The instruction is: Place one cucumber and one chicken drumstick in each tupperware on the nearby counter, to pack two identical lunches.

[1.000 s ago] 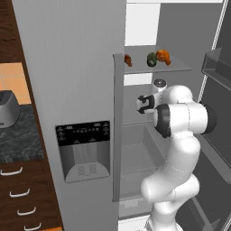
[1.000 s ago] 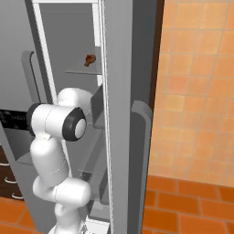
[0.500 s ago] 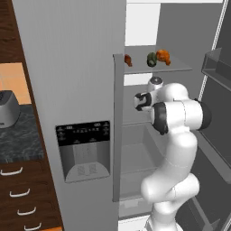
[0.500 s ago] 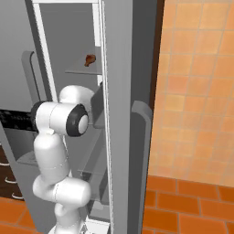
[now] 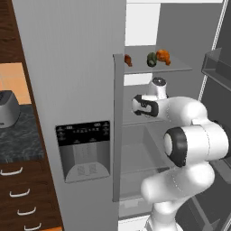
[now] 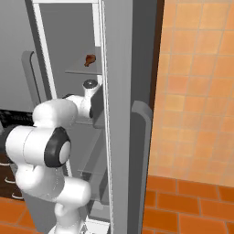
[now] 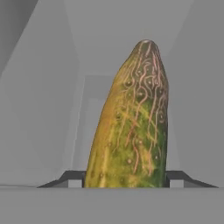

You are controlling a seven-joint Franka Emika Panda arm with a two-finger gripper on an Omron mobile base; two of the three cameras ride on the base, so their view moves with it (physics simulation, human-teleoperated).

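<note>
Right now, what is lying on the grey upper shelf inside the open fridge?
On the grey upper fridge shelf lie a small reddish-brown drumstick, a dark green cucumber and an orange-brown piece beside it. The closed door panel hides the shelf's left part.

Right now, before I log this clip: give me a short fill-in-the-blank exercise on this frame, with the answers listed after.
1. In the hand view, the gripper is shut on a ____.
2. On the fridge shelf, a second cucumber lies between two chicken ____.
3. The arm reaches into the open ____.
4. On the closed door's front sits a dark ____ panel.

Missing words: cucumber; drumsticks; fridge; dispenser
</note>
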